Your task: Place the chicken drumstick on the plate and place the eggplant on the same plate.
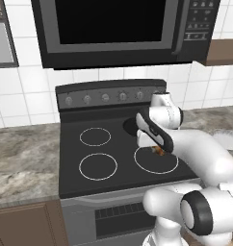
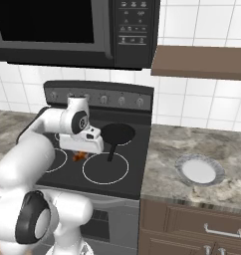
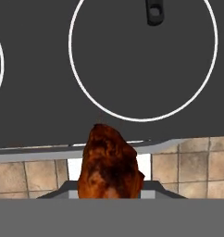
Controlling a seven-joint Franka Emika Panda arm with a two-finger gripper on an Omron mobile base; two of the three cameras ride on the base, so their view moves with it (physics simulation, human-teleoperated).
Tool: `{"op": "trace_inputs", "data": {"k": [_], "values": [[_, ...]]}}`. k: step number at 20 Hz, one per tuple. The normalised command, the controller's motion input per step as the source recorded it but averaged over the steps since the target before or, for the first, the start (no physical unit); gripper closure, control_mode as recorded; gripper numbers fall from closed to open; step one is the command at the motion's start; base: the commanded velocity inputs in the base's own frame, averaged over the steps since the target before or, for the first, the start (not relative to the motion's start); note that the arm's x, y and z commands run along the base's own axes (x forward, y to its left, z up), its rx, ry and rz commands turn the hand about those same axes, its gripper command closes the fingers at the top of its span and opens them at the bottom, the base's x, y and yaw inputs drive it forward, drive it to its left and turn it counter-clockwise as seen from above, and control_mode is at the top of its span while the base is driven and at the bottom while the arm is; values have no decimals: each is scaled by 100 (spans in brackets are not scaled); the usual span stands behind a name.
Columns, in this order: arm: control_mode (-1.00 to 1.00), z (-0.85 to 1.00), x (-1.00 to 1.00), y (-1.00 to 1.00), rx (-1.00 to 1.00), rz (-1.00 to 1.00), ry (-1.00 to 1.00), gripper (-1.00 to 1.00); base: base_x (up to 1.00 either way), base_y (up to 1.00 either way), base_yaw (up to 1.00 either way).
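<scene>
One plate [image 2: 199,171] on counter, nothing in it; gripper [image 2: 80,155] clamped on chicken drumstick [image 3: 109,164] above stove.

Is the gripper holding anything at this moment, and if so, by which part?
Yes: the gripper is shut on the orange-brown chicken drumstick above the stovetop; which part it grips cannot be told.

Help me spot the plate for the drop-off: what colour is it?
Plate: whitish centre, grey rim. Clearest in the right base view.

Chicken drumstick [image 3: 110,164] above stovetop [image 3: 40,92] front edge
</scene>
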Motion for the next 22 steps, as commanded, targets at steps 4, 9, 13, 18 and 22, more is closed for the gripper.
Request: {"op": "trace_inputs", "data": {"k": [4, 9, 13, 18, 22], "values": [[-100, 22, -41, -7, 0, 0, 0, 100, 0, 0, 0], [-100, 26, -42, 0, 0, 0, 0, 100, 0, 0, 0], [-100, 23, -21, -6, 0, 1, -4, 100, 0, 0, 0], [-100, 13, -2, -10, 0, 0, -1, 100, 0, 0, 0], [-100, 16, -13, -2, 0, 0, -3, 100, 0, 0, 0]]}}
